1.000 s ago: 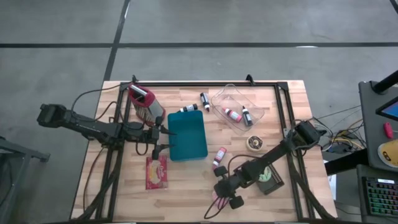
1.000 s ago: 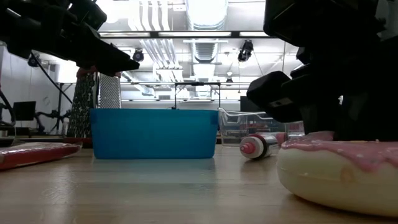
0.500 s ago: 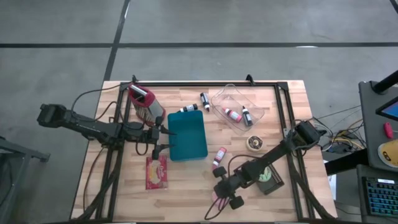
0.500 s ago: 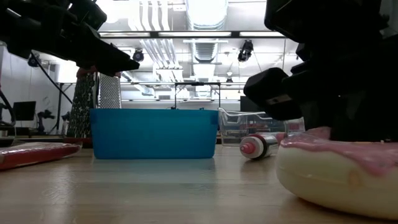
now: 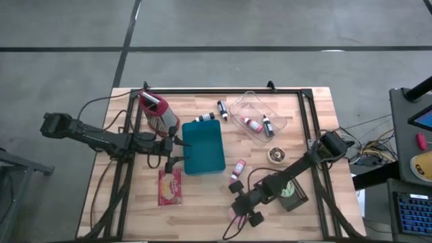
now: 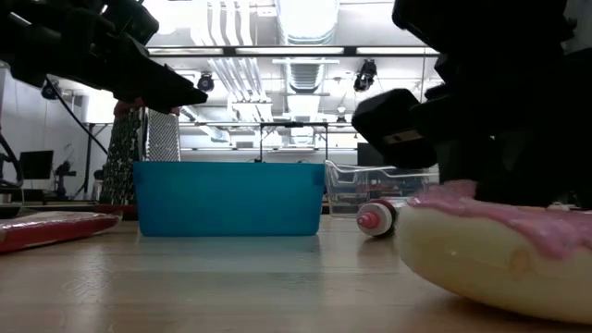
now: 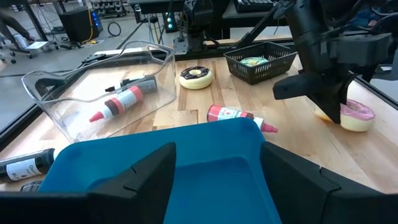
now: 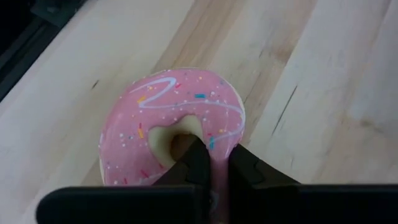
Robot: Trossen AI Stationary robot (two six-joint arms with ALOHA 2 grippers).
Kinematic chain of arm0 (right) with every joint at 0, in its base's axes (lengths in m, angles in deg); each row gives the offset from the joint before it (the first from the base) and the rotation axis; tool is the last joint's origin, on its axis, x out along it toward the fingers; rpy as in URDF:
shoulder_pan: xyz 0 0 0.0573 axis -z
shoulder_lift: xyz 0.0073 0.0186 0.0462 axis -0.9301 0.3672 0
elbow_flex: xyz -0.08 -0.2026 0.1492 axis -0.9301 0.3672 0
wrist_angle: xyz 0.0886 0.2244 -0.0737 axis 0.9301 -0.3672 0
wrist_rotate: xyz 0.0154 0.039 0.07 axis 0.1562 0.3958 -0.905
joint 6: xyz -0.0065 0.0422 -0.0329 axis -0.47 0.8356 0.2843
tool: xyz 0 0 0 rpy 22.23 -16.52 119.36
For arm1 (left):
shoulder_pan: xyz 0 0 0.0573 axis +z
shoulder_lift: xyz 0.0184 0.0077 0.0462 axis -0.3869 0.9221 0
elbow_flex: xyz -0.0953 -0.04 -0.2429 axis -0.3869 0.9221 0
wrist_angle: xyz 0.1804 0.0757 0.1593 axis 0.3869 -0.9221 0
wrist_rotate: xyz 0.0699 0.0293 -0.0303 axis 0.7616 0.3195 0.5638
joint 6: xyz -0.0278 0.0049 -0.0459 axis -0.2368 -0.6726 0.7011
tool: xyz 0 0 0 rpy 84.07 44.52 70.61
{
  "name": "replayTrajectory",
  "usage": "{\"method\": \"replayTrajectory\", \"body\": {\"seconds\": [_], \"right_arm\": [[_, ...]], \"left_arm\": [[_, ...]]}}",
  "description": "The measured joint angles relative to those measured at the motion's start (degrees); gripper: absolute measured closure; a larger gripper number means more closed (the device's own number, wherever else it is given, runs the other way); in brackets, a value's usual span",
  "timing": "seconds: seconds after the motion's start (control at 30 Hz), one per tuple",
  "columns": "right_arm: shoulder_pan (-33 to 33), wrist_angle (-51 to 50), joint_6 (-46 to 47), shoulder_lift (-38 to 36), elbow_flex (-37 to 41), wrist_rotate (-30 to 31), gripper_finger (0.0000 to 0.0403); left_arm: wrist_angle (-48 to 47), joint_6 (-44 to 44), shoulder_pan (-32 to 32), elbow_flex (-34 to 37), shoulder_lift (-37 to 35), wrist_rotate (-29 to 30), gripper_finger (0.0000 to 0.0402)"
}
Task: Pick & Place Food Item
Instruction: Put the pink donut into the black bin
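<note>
A pink-frosted doughnut [image 8: 174, 124] lies near the table's front edge [image 5: 234, 214] and fills the low view's right side [image 6: 499, 268]. My right gripper [image 8: 214, 165] stands over it, shut on its ring; the left wrist view shows both far off [image 7: 351, 115]. My left gripper [image 5: 177, 152] hovers open at the left rim of the blue bin [image 5: 204, 148], its fingers [image 7: 149, 177] side by side above the rim's height, pointing toward the bin without touching it. My right gripper pinches the doughnut's ring [image 8: 219, 155] on the side nearest the wrist. One finger [image 8: 196, 155] is in the hole and the other [image 8: 249, 165] is outside. The fingers come slanting down from above. The ring is squeezed thin between them, and the doughnut's underside [image 6: 462, 296] is at the table top.
A clear container [image 5: 256, 118] with small bottles stands at the far right. A loose bottle [image 5: 238, 170], a chocolate doughnut [image 5: 275, 155] and a black basket [image 5: 292, 192] lie near my right arm. A grater [image 5: 156, 111] and a red packet [image 5: 170, 187] flank my left gripper.
My right gripper has rolled a little at the wrist while staying over the doughnut. In the low view the doughnut has shifted slightly toward the table's left.
</note>
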Motion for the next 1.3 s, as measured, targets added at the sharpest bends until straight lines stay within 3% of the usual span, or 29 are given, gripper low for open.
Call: {"method": "replayTrajectory", "body": {"seconds": [0.6, 1.03, 1.3], "right_arm": [[0.8, 11.4, -5.6, -0.1, 1.8, 5.1, 0.0385], [1.8, 13.8, -7.5, -0.4, 2.4, 14.7, 0.0385], [2.3, 12.4, -4.1, -6.3, 6.2, 20.9, 0.0385]], "left_arm": [[0.0, 0.4, 0.0, 0.0, 0.0, 0.0, 0.0164], [0.0, 0.2, 0.0, 0.0, 0.0, 0.0, 0.0164], [0.0, -0.5, 0.0, 0.0, 0.0, 0.0, 0.0163]]}}
